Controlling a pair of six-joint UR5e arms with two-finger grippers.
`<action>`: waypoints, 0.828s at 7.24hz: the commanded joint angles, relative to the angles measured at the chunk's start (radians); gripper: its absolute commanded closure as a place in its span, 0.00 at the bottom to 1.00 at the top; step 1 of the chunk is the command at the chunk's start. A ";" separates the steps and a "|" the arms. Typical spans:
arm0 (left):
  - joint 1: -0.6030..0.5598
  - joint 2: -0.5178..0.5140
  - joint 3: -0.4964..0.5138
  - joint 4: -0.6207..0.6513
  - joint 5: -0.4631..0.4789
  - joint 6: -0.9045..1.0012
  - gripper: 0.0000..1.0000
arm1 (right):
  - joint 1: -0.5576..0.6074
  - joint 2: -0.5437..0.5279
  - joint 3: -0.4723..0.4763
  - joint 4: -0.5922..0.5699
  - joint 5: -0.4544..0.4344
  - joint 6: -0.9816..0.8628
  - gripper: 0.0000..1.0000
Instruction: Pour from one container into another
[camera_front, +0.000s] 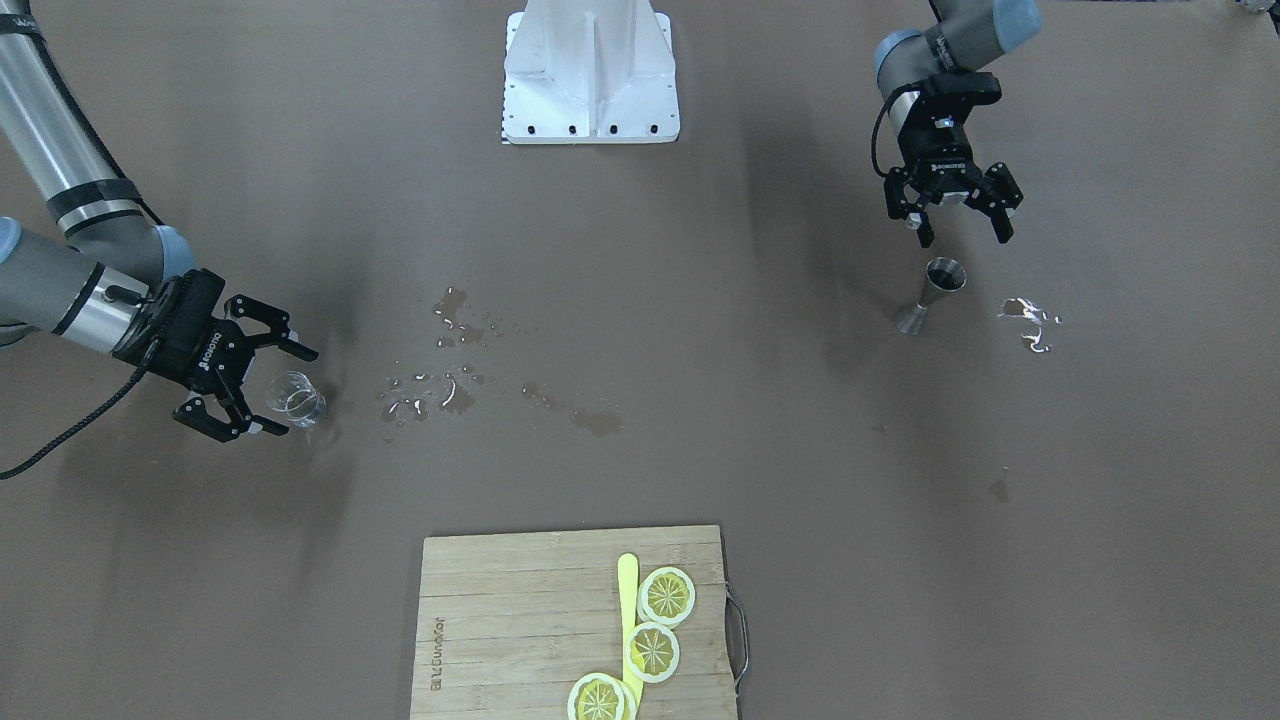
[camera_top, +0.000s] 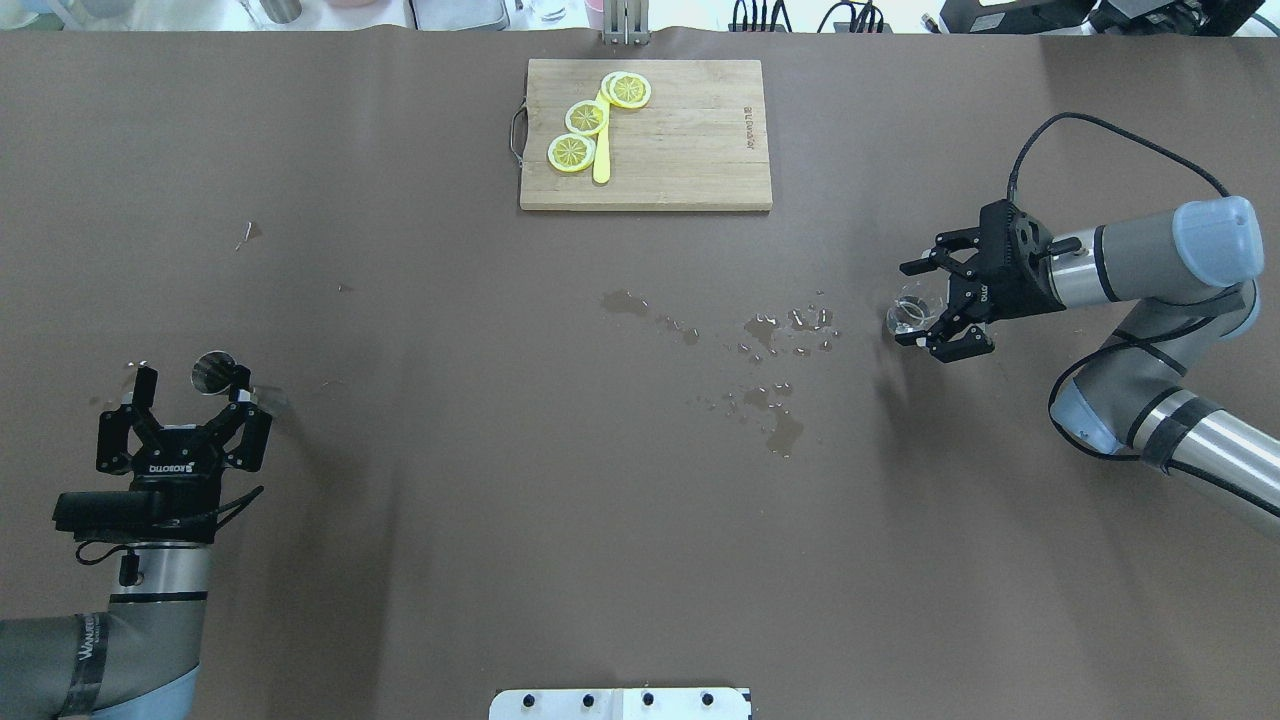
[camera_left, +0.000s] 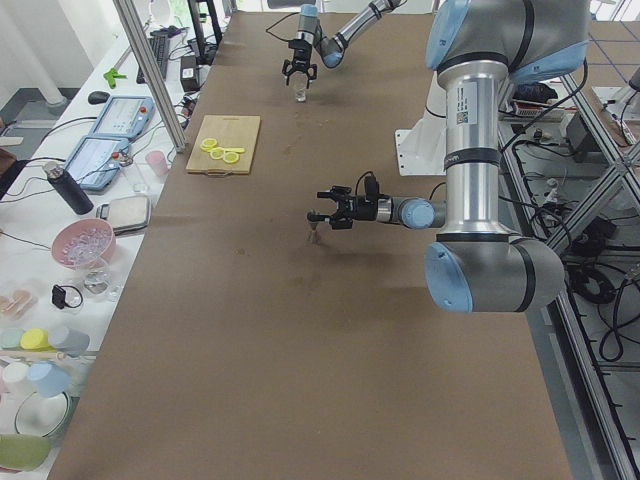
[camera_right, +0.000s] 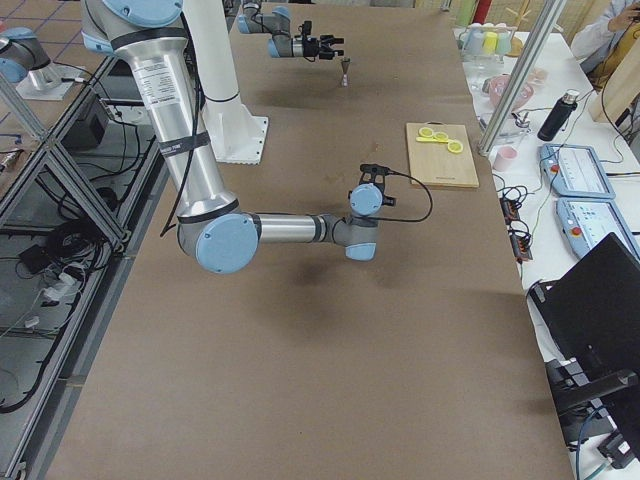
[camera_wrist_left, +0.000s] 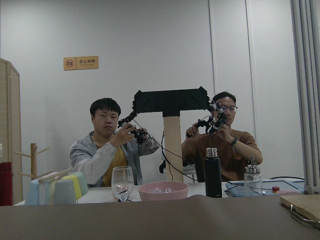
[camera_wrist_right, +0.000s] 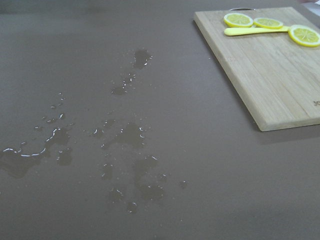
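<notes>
The glass (camera_front: 296, 398) is seen as a short, clear cylinder, its rim drawn as an ellipse in the front-facing view. In the overhead view it is only a pale ring. Its axis appears close to upright with the mouth upward, though a slight lean cannot be ruled out. It is placed on the table (camera_front: 700, 430), off to the robot's right of the cutting board (camera_top: 690, 150) and nearer the robot than the board.

The right gripper (camera_top: 908, 305) is spread wide, with one finger on each side of the glass. Whether the fingers touch it cannot be told.

The jigger (camera_front: 933, 294) is shown as a grey hourglass in the front-facing view. From overhead, just its round top is seen. It stands upright, long axis vertical, well to the robot's left of the board.

The left gripper (camera_front: 964, 238) is held released, fingers apart, just on the robot's side of the jigger. In the left side view it is seen raised above it.

Puddles (camera_top: 770, 330) lie between the board and the robot. They are seen closest in the right wrist view, together with the lemon slices (camera_top: 586, 117) on the board.
</notes>
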 joint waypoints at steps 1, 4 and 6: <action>0.013 0.025 -0.140 0.018 -0.082 0.129 0.01 | 0.070 -0.002 0.058 -0.078 0.074 -0.001 0.00; 0.000 -0.040 -0.292 0.000 -0.327 0.563 0.01 | 0.141 0.002 0.172 -0.391 0.070 -0.014 0.00; -0.062 -0.131 -0.292 -0.169 -0.479 0.957 0.01 | 0.170 0.004 0.236 -0.690 0.057 -0.013 0.00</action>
